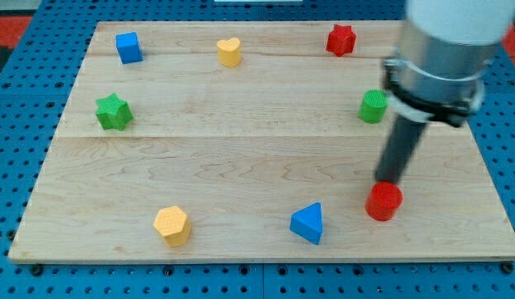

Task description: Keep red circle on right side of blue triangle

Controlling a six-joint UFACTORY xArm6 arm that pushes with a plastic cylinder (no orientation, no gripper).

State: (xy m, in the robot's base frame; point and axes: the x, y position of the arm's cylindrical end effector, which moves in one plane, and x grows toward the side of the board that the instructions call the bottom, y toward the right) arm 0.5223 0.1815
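1. My tip (385, 180) rests just above the red circle (383, 201), touching or nearly touching its far edge, near the bench's (241, 166) bottom right corner.
2. The arm carries no claw, only the rod, so nothing is held.
3. The red circle sits just right of the blue triangle (308, 223), near the bottom edge.
4. A green circle (373, 106) stands near the right edge, a red star (341, 39) by the top edge.
5. Along the top edge: yellow heart (229, 51), blue cube (129, 47).
6. Green star (114, 112) near the left edge; yellow hexagon (172, 225) near the bottom edge.

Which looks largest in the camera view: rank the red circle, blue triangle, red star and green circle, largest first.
1. Red circle and blue triangle: look alike, both nearest the view's bottom, so unranked.
2. Red star and green circle: smaller, too close to separate.
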